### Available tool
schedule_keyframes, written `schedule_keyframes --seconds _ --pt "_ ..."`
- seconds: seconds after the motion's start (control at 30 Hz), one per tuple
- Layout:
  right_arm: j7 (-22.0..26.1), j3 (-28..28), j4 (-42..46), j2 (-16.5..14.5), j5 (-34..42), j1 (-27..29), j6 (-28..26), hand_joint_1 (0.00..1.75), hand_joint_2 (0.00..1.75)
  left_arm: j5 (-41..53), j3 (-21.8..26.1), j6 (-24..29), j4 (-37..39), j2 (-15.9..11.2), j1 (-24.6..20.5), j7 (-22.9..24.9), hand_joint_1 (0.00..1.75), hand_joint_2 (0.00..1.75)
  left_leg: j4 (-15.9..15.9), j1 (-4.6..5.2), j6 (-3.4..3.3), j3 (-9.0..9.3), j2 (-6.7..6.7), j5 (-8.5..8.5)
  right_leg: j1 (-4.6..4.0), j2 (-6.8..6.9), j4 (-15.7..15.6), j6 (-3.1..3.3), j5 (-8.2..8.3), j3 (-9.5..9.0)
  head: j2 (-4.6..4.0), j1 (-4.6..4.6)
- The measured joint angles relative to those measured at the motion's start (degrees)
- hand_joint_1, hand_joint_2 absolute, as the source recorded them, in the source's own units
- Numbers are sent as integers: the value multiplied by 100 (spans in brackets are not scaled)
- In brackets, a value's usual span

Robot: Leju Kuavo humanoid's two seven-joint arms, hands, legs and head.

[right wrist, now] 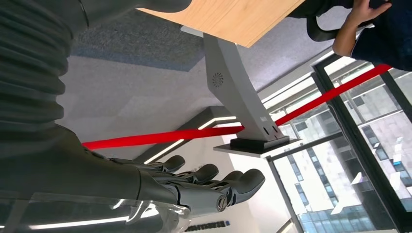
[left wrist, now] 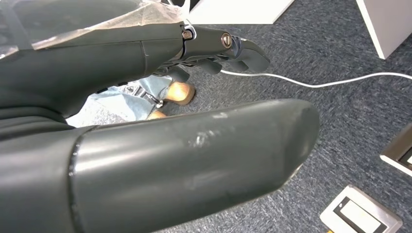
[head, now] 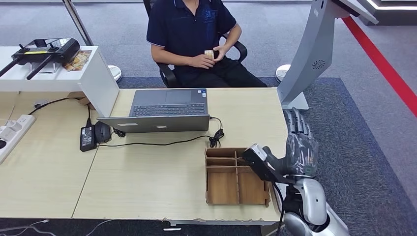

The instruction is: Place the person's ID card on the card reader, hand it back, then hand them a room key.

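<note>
Light wooden tabletop (head: 147, 172) carries an open grey laptop (head: 164, 110) and a brown wooden divided tray (head: 235, 177). Right robot hand (head: 297, 142) hovers beside the tray, fingers straight, holding nothing. Left robot hand (left wrist: 145, 121) hangs over carpet, empty. Small card (head: 209, 54) is in the seated person's hands (head: 209, 58).

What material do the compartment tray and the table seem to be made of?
The compartment tray looks like thin unpainted plywood: brown matte faces, darker edges, slotted dividers. The table looks like pale wood-grain laminate, smooth and matte; its core cannot be told.
</note>
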State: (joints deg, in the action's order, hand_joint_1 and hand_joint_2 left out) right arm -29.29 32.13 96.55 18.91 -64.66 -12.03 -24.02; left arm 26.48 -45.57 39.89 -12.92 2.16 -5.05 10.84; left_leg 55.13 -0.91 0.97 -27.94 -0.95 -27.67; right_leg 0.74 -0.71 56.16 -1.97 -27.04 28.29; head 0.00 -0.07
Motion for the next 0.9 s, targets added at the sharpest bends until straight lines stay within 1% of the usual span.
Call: schedule_keyframes --seconds 0.2,0.47,0.67,0.9 --pt "-13 150 177 195 36 -61 177 0 175 -12 0 9 0 -10 -1 0 0 0 0 0 0 0 0 0 0 0 0 0 0 0 0 0" --pt "-22 327 327 349 160 -172 488 0 175 -19 0 17 0 -20 -2 0 0 0 0 0 0 0 0 0 0 0 0 0 0 0 0 -1" --pt "-17 493 348 379 301 -235 620 0 175 20 2 17 0 -25 -2 1 0 0 0 0 0 0 0 0 0 0 0 0 0 -1 0 0" --pt "48 714 344 361 464 -254 597 0 175 66 2 18 0 -26 -2 9 0 0 0 0 0 -1 -1 0 0 0 0 0 0 -1 0 0"
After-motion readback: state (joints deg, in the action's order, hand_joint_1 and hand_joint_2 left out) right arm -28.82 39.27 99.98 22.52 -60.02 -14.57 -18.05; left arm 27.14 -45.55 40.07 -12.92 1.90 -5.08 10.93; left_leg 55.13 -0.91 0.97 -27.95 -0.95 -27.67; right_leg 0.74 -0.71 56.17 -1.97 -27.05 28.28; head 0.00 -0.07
